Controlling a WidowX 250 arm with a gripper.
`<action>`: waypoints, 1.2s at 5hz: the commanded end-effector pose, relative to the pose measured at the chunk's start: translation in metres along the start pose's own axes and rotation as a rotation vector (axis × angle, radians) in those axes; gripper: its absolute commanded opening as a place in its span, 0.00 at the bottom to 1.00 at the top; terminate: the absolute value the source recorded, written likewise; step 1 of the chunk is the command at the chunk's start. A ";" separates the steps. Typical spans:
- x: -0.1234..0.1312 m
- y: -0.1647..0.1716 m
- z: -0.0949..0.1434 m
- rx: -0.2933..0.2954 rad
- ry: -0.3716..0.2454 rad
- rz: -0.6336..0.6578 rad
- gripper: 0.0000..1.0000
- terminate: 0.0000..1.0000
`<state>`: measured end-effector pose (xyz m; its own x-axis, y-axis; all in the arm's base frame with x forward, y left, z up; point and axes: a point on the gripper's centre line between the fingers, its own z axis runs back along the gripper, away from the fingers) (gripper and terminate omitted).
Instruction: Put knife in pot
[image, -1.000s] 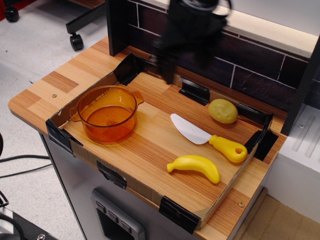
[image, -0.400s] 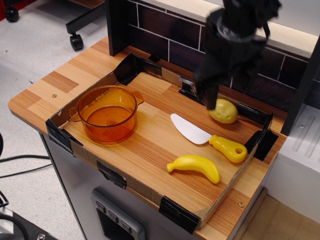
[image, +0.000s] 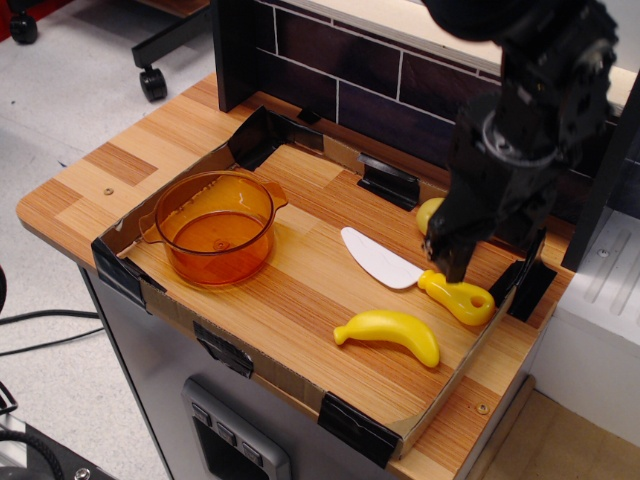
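The knife lies flat on the wooden tray floor at the right, white blade pointing left, yellow handle with its hole at the right end. The orange translucent pot stands upright and empty at the tray's left end. My black gripper hangs just above the knife where blade meets handle. Its fingers point down; I cannot tell how wide they stand. It holds nothing that I can see.
A yellow banana lies in front of the knife near the tray's front edge. A yellow-green round toy sits behind the gripper, mostly hidden. The tray has low cardboard walls with black tape. A dark brick wall stands behind.
The arm has swept from the back left to the right and come down. It now hangs over the knife, covering most of the round toy. The objects have not moved.
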<state>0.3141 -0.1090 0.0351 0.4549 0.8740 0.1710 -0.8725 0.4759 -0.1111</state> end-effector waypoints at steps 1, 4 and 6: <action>-0.004 -0.007 -0.009 -0.003 -0.017 -0.004 1.00 0.00; -0.012 0.002 -0.032 0.038 0.001 -0.037 1.00 0.00; -0.013 0.002 -0.025 0.059 0.059 -0.013 0.00 0.00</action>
<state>0.3050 -0.1172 -0.0024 0.4624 0.8794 0.1131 -0.8823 0.4691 -0.0400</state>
